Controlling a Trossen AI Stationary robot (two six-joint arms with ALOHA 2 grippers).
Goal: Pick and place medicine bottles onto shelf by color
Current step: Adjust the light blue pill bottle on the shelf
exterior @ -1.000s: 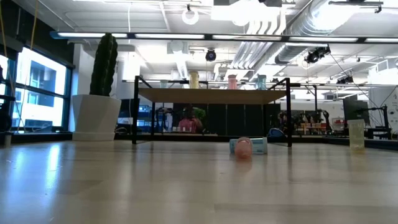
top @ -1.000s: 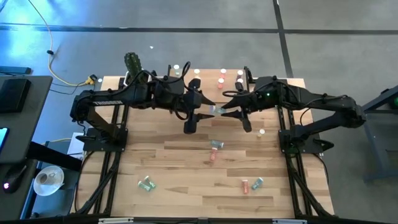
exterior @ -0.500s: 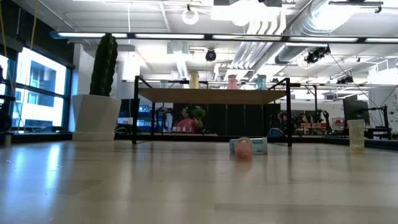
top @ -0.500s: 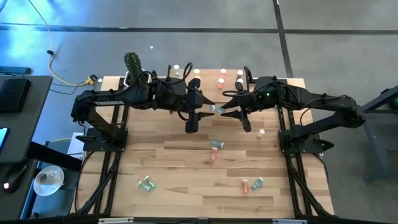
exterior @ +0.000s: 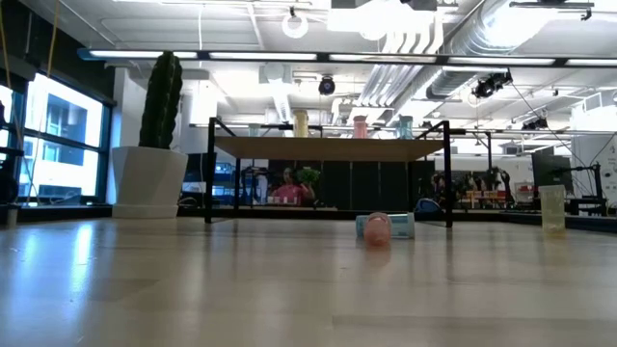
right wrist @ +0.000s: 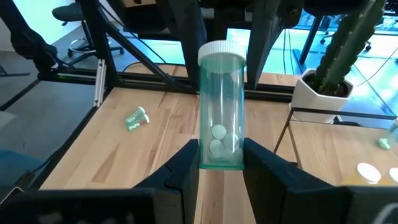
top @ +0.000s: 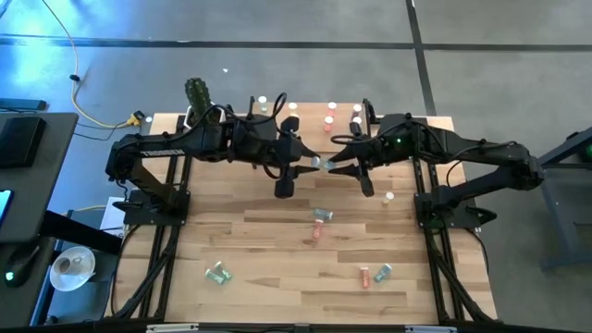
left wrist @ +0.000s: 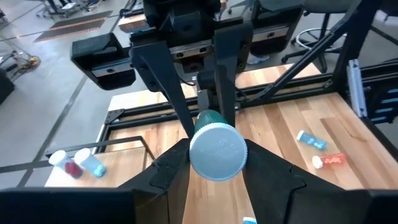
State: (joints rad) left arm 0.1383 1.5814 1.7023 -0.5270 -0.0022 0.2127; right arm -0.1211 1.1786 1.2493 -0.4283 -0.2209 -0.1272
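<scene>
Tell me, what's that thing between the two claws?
A green medicine bottle with a white cap, seen in the high view. The right claw grips its base; the left claw sits around its cap.

Overhead looks down, low level, wrists share bottle [left wrist: 217, 151]

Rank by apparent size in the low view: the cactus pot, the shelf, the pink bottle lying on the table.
1. Shelf: widest.
2. Cactus pot.
3. Pink bottle: smallest, though it lies nearer the camera.
The shelf and pot stand about equally far back, so that ranking looks fair.
</scene>
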